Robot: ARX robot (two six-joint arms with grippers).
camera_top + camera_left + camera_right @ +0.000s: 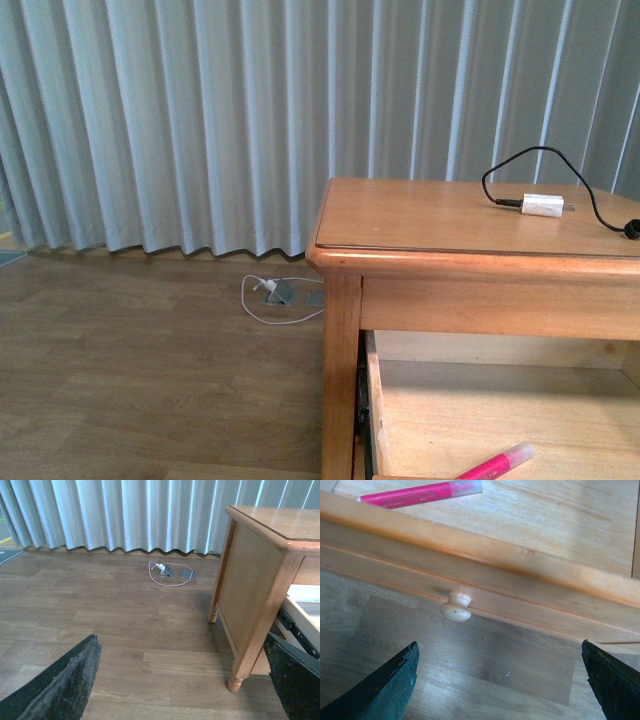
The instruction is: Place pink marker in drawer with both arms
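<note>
Nearest the front camera, the short, thick bright pink marker (497, 462) with its pale cap lies flat on the pale plank bottom of the wide light-brown wooden drawer (470, 410), free of any grip, so the placing itself looks done. That drawer stands pulled out from under the light-brown wooden table (430, 215), which is why the marker is reachable at all.

Just outside the drawer front, the right gripper (499, 643) hangs with its black fingers spread wide and empty. The round pale wooden knob (456, 606) sits ahead of the gap, untouched, probably lined up for pushing the drawer shut.

Over bare wood floor beside the table leg, the left gripper (180, 636) is likewise spread and empty, apparently parked clear.
</note>
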